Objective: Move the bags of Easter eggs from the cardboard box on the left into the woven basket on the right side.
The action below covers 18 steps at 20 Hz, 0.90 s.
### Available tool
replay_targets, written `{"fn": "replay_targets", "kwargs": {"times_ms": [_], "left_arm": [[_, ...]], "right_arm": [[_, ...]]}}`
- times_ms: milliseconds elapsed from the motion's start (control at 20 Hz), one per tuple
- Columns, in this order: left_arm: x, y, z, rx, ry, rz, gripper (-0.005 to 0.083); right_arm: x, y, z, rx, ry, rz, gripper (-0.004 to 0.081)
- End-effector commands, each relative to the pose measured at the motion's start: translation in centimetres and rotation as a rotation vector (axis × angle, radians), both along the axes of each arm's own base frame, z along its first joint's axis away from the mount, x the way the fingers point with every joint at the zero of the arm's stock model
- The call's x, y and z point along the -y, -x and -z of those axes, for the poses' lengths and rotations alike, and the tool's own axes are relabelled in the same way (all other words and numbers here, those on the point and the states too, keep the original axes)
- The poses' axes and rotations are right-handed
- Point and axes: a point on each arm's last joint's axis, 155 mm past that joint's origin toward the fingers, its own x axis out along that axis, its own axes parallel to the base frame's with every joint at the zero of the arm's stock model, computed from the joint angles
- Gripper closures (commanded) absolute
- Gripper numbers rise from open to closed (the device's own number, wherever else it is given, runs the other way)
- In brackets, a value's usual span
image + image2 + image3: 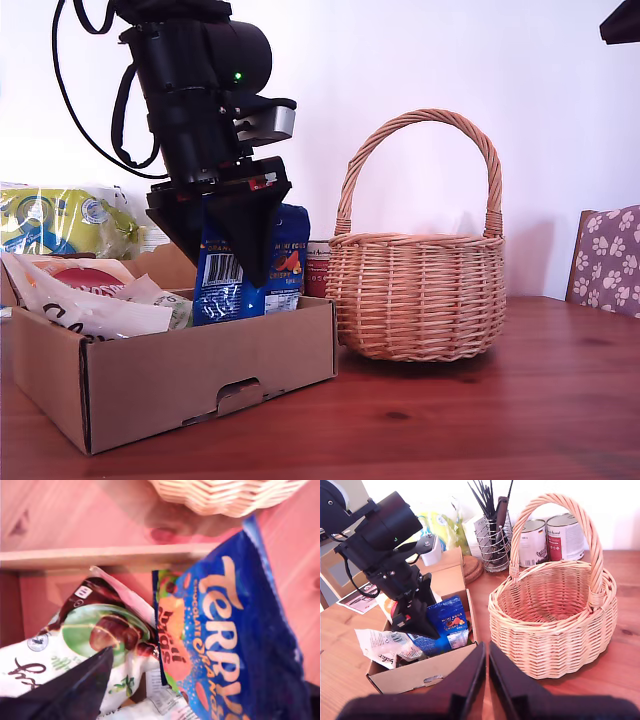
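My first gripper (pixel 248 270) is shut on a dark blue bag of Easter eggs (pixel 291 250) (pixel 235 630) and holds it upright over the cardboard box (pixel 200 380), near the box's wall that faces the basket. Cream bags (pixel 80 305) (pixel 90 635) lie in the box beside it. The woven basket (pixel 420 295) (pixel 555 625) stands on the table at the exterior view's right of the box, and I see nothing inside it. My second gripper (pixel 486 660) hovers shut and holds nothing, above the table in front of the box (pixel 410 677) and basket.
A yellow-green-blue plastic pack (pixel 60 220) sits behind the box. A wire holder of black sticks (pixel 492 540) and two tins (pixel 550 535) stand behind the basket. A paw-print chair cushion (pixel 610 260) shows at the exterior view's right edge.
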Motion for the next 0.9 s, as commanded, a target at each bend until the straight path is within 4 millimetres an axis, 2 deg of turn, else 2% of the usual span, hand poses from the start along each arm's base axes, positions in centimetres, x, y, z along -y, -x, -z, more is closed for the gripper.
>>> {"fn": "replay_targets", "kwargs": {"times_ms": [0, 250, 400, 500, 600, 700, 850], "left_arm": [[-0.3, 0.5, 2.3, -0.054, -0.03, 0.0, 0.0104], [-1.0, 0.8, 5.0, -0.111, -0.085, -0.005, 0.0114], [-1.1, 1.0, 5.8, -0.129, -0.099, -0.006, 0.0197], [-1.0, 0.8, 5.8, -0.122, -0.095, -0.006, 0.0338], [-0.8, 0.5, 5.7, -0.11, -0.084, -0.006, 0.0577], [-0.7, 0.4, 5.7, -0.106, -0.08, -0.006, 0.0735], [-0.6, 0.3, 5.6, -0.102, -0.079, -0.002, 0.0761]], "right_arm": [[-0.2, -0.1, 0.1, 0.003, 0.005, -0.008, 0.0782], [-0.2, -0.2, 0.4, -0.008, 0.007, -0.008, 0.0782], [-0.2, -0.2, 0.4, -0.009, 0.008, -0.008, 0.0782], [-0.2, -0.2, 0.4, -0.009, 0.008, -0.008, 0.0782], [-0.2, -0.2, 0.4, -0.009, 0.008, -0.008, 0.0782], [-0.2, -0.2, 0.4, -0.009, 0.008, -0.008, 0.0782], [-0.2, -0.2, 0.4, -0.009, 0.008, -0.008, 0.0782]]}}
